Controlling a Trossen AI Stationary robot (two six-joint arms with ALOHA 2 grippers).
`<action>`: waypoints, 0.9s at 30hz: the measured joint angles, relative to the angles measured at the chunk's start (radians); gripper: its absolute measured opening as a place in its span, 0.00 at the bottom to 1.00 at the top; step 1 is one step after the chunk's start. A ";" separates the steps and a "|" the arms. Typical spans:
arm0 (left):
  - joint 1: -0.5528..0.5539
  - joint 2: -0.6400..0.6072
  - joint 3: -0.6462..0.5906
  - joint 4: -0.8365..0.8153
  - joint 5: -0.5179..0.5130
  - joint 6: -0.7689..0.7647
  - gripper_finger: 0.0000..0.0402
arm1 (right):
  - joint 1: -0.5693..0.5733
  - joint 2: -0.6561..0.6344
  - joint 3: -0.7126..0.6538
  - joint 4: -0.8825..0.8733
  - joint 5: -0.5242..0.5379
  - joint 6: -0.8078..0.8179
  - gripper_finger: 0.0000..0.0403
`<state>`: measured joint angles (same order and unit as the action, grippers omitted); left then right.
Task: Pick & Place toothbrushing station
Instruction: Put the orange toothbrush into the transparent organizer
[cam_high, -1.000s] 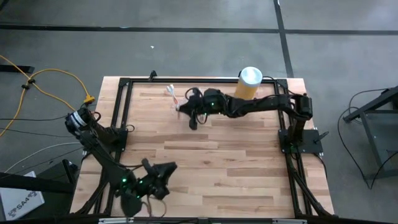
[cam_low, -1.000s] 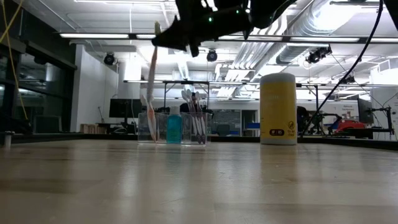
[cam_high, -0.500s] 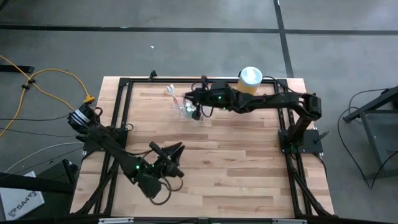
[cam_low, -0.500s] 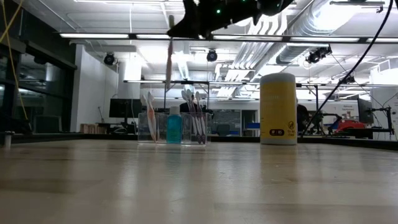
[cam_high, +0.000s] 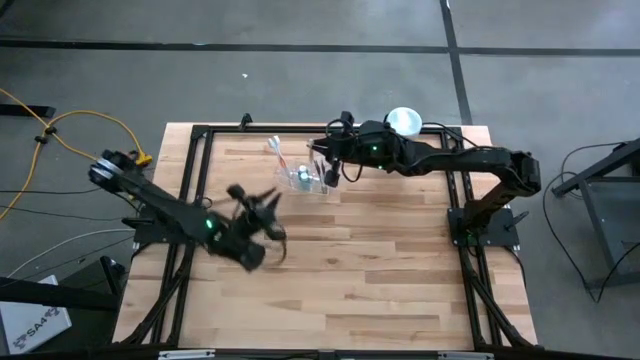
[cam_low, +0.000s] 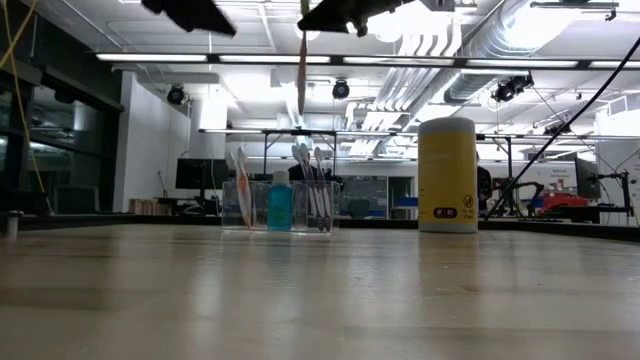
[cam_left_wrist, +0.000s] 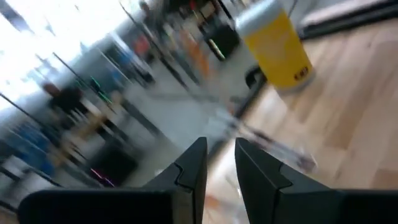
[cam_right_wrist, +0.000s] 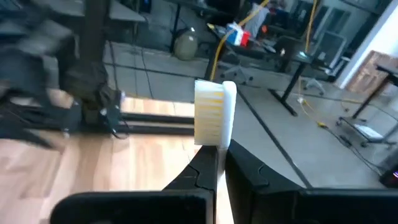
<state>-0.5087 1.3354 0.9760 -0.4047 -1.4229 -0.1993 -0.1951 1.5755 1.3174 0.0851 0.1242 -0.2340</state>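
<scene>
The toothbrushing station (cam_high: 300, 178) is a clear holder with several brushes and a blue bottle (cam_low: 280, 205), standing on its base at the table's far middle. My right gripper (cam_high: 325, 165) hovers above it, pointing about level, shut on a toothbrush (cam_low: 302, 70). The brush's white head (cam_right_wrist: 214, 115) stands above the fingertips. My left gripper (cam_high: 262, 205) is raised over the table's left middle. Its fingers (cam_left_wrist: 221, 149) are slightly open, with nothing between them. My right gripper pinches the toothbrush between its two fingers at the neck just under the head (cam_right_wrist: 220, 149). The fingers come in about level and lie across the brush. The brush stands upright, head up, and its handle (cam_low: 302, 95) hangs below the gripper, clear of the station.
A yellow canister with a white lid (cam_high: 402, 122) stands at the far right, close behind the right arm. Black frame rails (cam_high: 200, 160) run along the table's edges. Bare wood (cam_high: 380, 270) fills the middle and near part of the table.
My right gripper has risen and shifted toward the table's right with the toothbrush, which went from tilted to upright and hangs higher above the station. My left gripper has swung from the near edge toward the far edge and the station, rolling as it went.
</scene>
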 joint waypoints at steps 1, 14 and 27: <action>0.025 -0.035 0.000 -0.092 0.055 -0.093 0.19 | 0.005 -0.003 0.000 0.006 -0.009 0.001 0.01; 0.103 -0.211 -0.110 -0.425 0.135 -0.338 0.18 | 0.005 0.107 0.000 0.156 -0.133 0.020 0.01; 0.089 -0.272 -0.229 -0.422 0.153 -0.473 0.18 | -0.011 0.245 0.000 0.334 -0.166 -0.004 0.01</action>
<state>-0.4201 1.0630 0.7475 -0.8269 -1.2696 -0.6720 -0.2066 1.8201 1.3174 0.4186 -0.0414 -0.2375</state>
